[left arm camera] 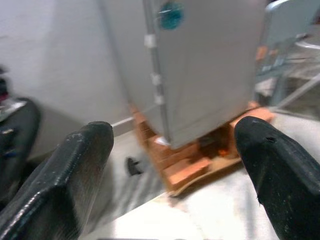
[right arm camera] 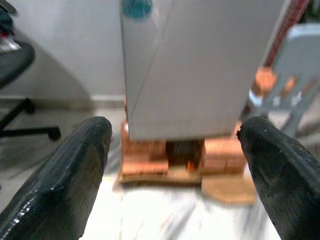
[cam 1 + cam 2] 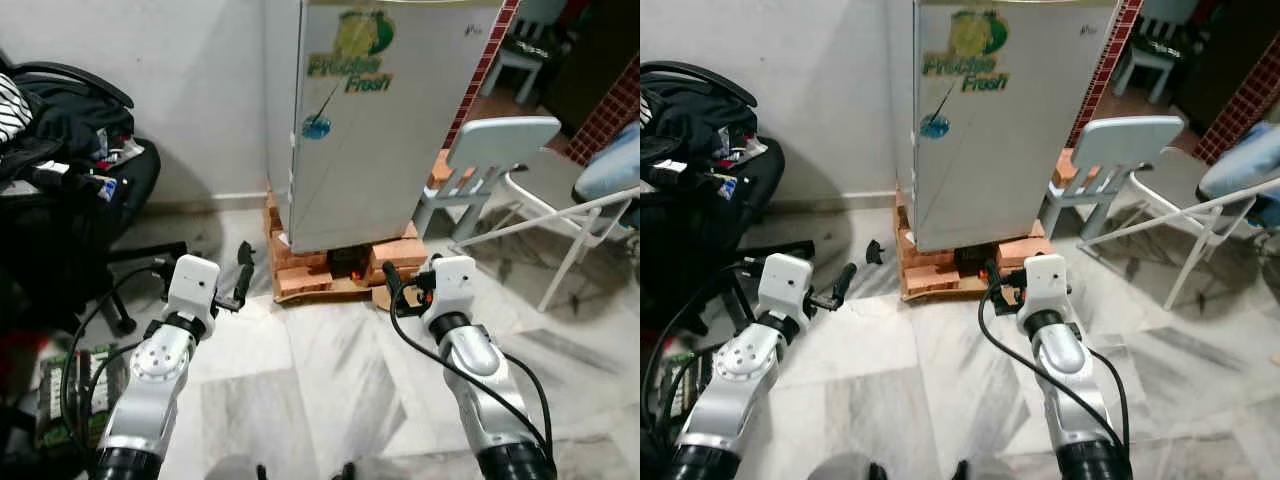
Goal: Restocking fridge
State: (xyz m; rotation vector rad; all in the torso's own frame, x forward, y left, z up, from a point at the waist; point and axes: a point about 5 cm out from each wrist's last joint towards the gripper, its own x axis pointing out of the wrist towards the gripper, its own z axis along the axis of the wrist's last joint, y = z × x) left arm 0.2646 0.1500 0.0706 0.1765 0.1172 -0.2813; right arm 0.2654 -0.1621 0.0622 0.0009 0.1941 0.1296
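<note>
Nearest, both arms raised over bare marble floor (image 3: 300, 400). Left gripper (image 1: 170, 150) at about 10 o'clock, fingers (image 1: 75, 170) spread wide, nothing between them. Right gripper (image 2: 175, 150) at about 1 o'clock, fingers (image 2: 75, 165) likewise spread and empty. Both wrist views look straight along the fingers at the fridge.

Low at 9 o'clock, a crate (image 3: 75, 385) of what may be stock; contents too dark to tell. Beyond it, still at 9 to 10 o'clock, a black office chair (image 3: 70, 160) piled with clothes and bags against the wall.

At 12 o'clock, farther off, the fridge (image 3: 375, 130): small, silver, green "Fresh" sticker on the door, door closed. It stands on a stack of bricks (image 3: 300, 270) over a board, apart from both grippers.

At 2 o'clock, a pale plastic chair (image 3: 490, 160) just beside the fridge; a white folding frame (image 3: 560, 220) beyond it at 3 o'clock.

Progress, as judged: barely begun. No item held, door not yet opened. Left to do: close in on the fridge, open the door, fetch goods, load the shelves, shut the door. Which side the handle sits on I cannot tell.
</note>
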